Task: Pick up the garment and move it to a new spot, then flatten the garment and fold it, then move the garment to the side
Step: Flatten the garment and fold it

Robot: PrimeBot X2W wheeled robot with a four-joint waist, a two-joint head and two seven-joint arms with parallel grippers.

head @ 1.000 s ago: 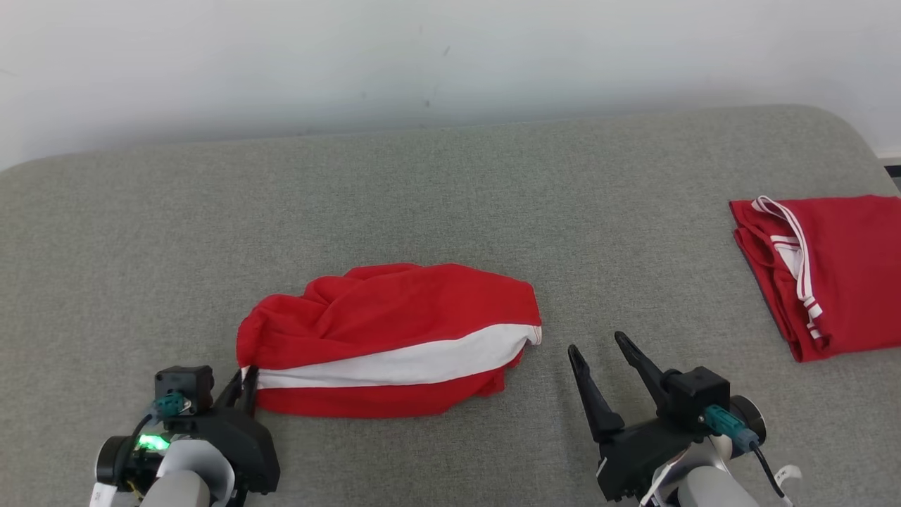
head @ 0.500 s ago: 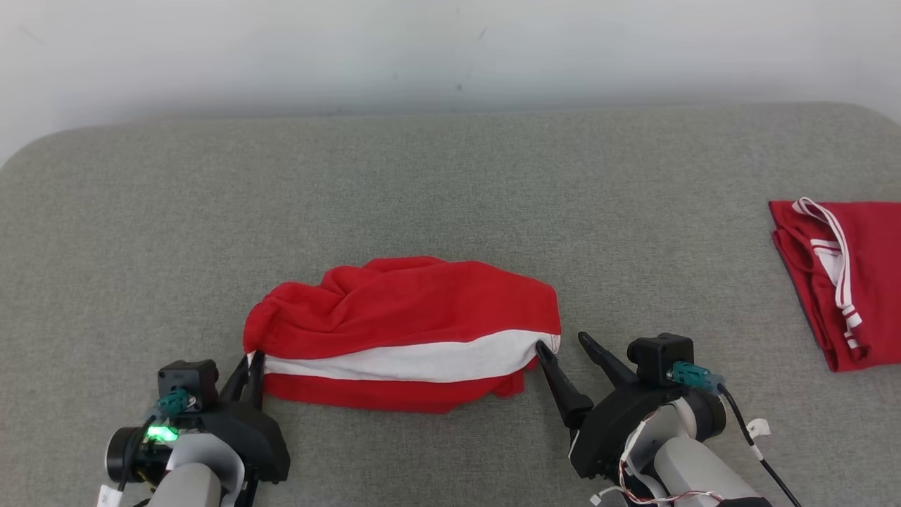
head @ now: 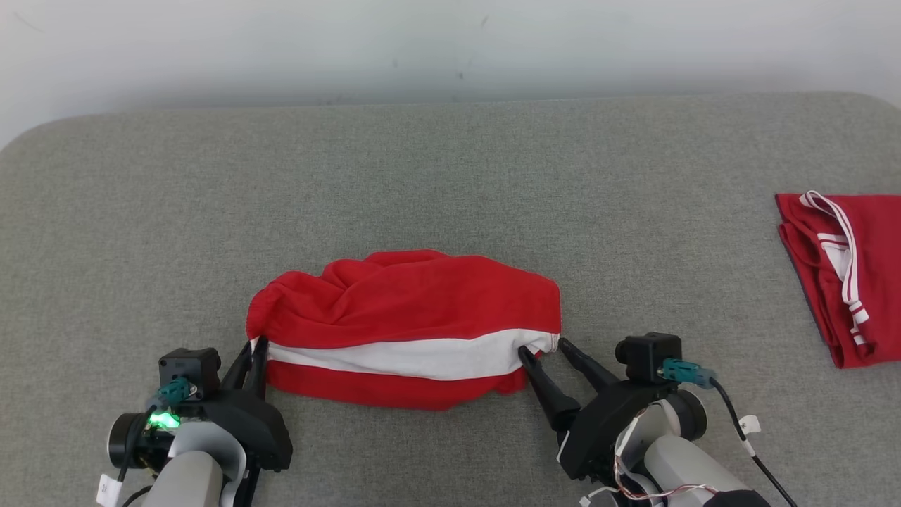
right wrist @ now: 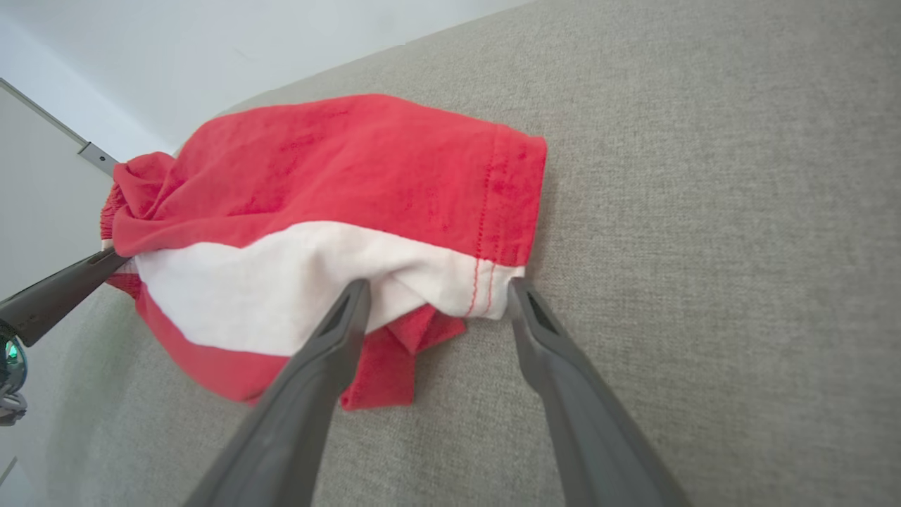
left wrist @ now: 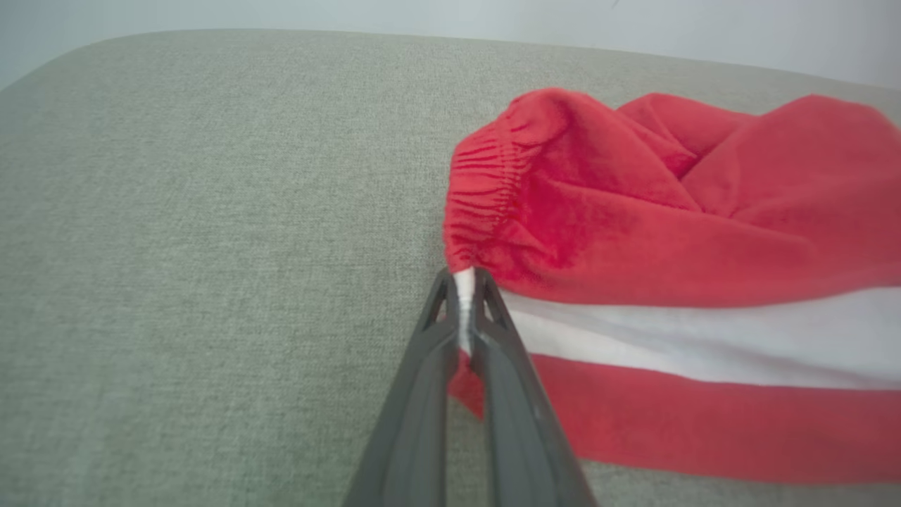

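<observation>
The garment [head: 408, 310] is a rumpled pair of red shorts with a white side stripe, lying mid-table. My left gripper [head: 255, 346] is shut on its left end, pinching the white stripe by the elastic waistband [left wrist: 486, 197]; the pinch shows at the left gripper [left wrist: 464, 278] tips. My right gripper [head: 542, 348] stands open at the garment's right hem, its two fingers either side of the white corner [right wrist: 450, 282]. The right gripper [right wrist: 436, 289] has one finger lying over the white cloth and the other on the bare table beside the hem.
A second red garment [head: 852, 274] with white trim lies folded at the table's right edge. The grey fabric table [head: 450, 176] spreads wide behind the shorts, ending at a pale wall. The left gripper's finger [right wrist: 56, 292] shows at the right wrist view's left edge.
My right gripper has moved left and forward from open table to the garment's right hem, still open. The left gripper keeps its pinch. The head camera has shifted, sliding the folded garment rightwards.
</observation>
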